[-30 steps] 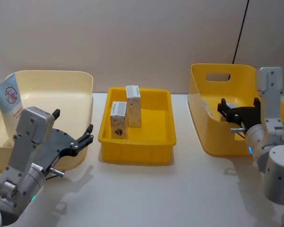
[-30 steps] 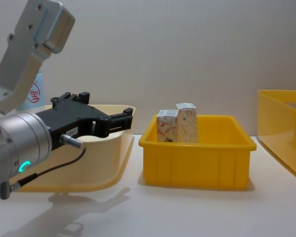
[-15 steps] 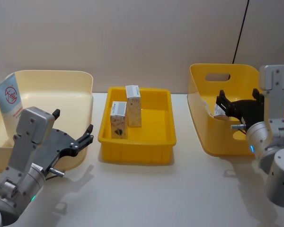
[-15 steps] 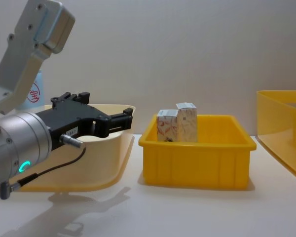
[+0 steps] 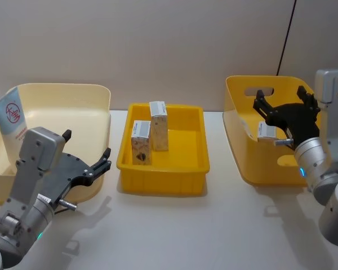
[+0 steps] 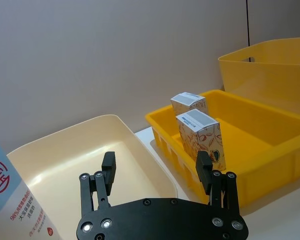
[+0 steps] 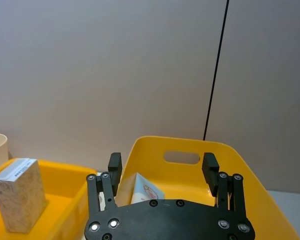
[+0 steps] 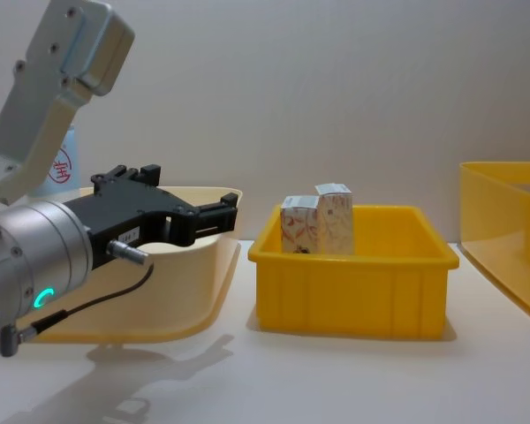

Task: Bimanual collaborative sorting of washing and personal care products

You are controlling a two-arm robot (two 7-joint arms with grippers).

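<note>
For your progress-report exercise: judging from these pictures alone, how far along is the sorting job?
Done: a blue-white tube stands in the cream bin; a white item lies in the right yellow bin. In hand: nothing; the right gripper hangs open above that bin, the left gripper open by the cream bin. Left: two cartons in the middle tray.

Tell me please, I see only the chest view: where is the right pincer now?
Observer: The right pincer hangs over the yellow handled bin on the robot's right.
Operator: Does it hold something?
Observer: No, it is open, with nothing between its fingers.
Operator: Is that bin empty?
Observer: No, a white pack lies inside it, below the pincer.
</note>
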